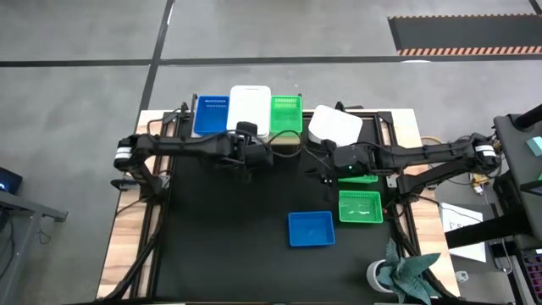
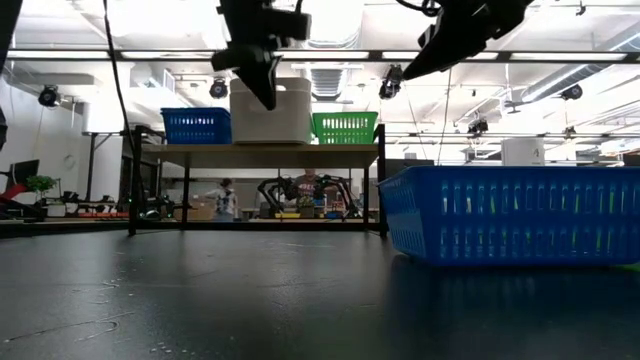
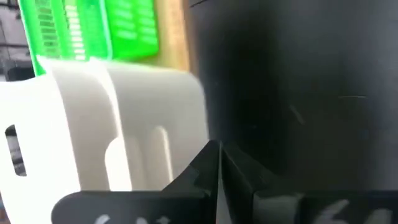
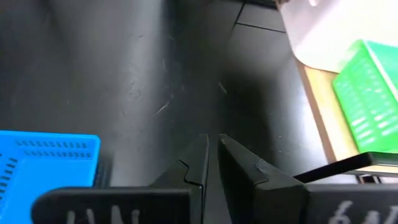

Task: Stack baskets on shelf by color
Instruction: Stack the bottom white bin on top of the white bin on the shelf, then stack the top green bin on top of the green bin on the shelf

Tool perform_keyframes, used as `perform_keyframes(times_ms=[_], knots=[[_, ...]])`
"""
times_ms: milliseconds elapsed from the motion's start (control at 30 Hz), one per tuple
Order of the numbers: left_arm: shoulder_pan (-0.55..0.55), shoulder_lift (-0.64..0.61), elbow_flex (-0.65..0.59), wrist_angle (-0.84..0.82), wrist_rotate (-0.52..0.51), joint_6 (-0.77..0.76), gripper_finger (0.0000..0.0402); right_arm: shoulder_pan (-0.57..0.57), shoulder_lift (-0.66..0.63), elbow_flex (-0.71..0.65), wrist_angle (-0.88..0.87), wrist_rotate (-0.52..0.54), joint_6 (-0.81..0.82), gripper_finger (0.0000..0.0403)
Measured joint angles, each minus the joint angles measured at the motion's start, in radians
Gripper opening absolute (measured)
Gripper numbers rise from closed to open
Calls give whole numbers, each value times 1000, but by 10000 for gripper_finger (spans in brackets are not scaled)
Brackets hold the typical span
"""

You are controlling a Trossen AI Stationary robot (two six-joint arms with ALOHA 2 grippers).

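3 baskets (image 1: 248,110) on shelf (image 2: 255,155) | blue basket (image 1: 311,228) nr green basket (image 1: 359,206)

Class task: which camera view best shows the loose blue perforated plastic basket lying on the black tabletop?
The high view: the blue perforated plastic basket shows whole, from above. The low view shows only its side wall, the right wrist view one corner, the left wrist view nothing.

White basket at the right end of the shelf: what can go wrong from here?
1. The white basket lies skewed past the shelf row, with its edge over the black tabletop, so it may slip off.
2. The right gripper, shut and empty, hangs close beside it; a swing might knock it.
3. The left gripper, shut, sits by the white stack and could push it.
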Motion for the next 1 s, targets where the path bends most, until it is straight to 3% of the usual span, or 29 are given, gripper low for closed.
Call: perform_keyframes(times_ms=[200, 767, 1000], knots=[[50, -3, -4, 7, -62, 0, 0, 20, 0, 0, -4, 0, 6, 27], [78, -8, -4, 9, -61, 6, 0, 21, 2, -8, -12, 1, 42, 27], [-77, -111, -11, 110, 134, -28, 0, 73, 1, -42, -16, 1, 112, 27]])
